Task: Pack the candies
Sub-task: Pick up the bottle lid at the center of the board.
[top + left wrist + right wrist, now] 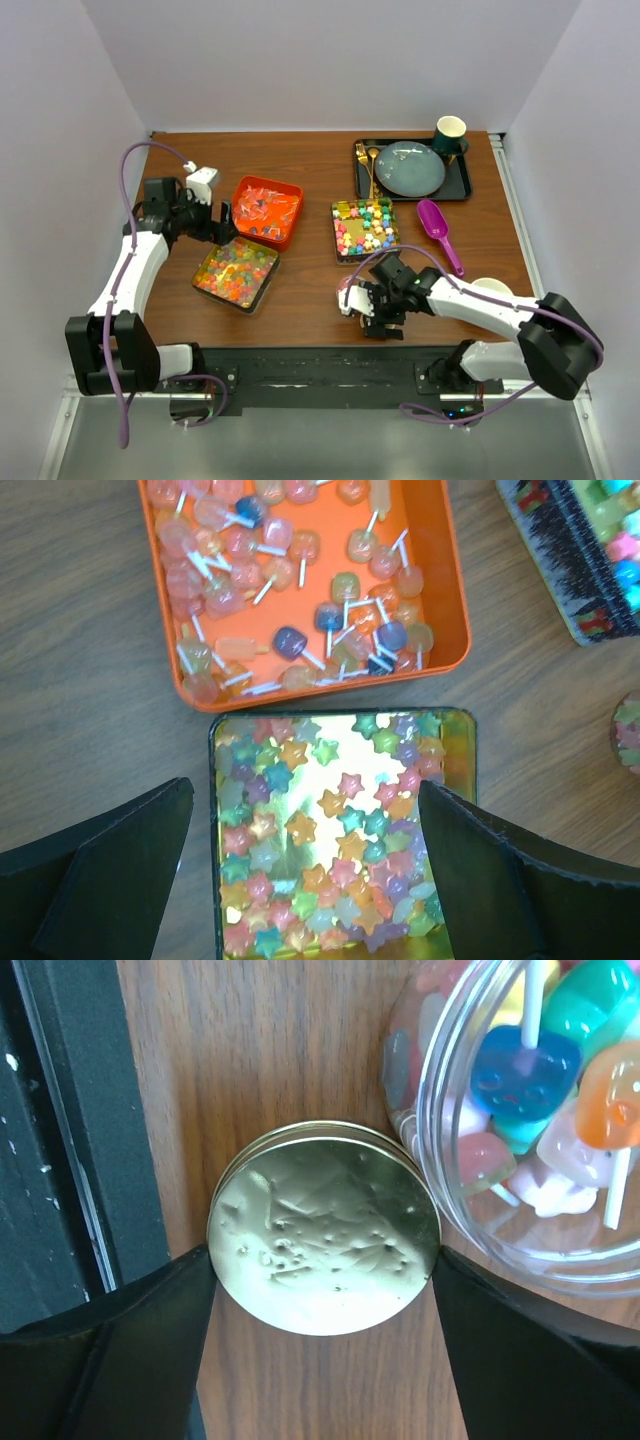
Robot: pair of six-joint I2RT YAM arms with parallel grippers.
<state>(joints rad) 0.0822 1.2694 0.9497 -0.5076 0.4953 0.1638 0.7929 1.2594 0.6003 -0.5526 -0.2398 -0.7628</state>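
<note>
Right side: my right jaws are closed down to the width of the round gold metal lid (323, 1228), one finger at each side of its rim. It looks like contact on both sides. The lid lies flat on the wooden counter (300, 1050) at the near edge. Just beside it is a clear round plastic jar (440, 1175) with pastel stick sweets (525, 1070) inside.

Left side: my left jaws are wide apart and hold nothing. They hang over the gold rectangular tin (213, 830), which is full of tiny pastel star-shaped candies (300, 830). An orange rectangular tray (455, 600) of more stick sweets sits right behind the tin, nearly touching.

Third lot: multicoloured candies (365, 225) in a dark-sided rectangular tin (336, 235), mid-counter. A purple plastic scoop (438, 228) lies just right of it.

Handling call:
- **Candies:** pea-small, light, hard, probably slick. They'll roll and scatter, so pinching singles is a loser. Move them by container or scoop.
- **Gold tin:** walls look thin and shiny. Take a short wall at the rim and keep it level.
- **Lid:** thin, stiff, slippery. Grip across the diameter with low force, or it pops out or dents; the top already looks dimpled.

Text: no brand, label or writing readable anywhere. There's a dark pattern on the third tin's side, not legible.
</note>
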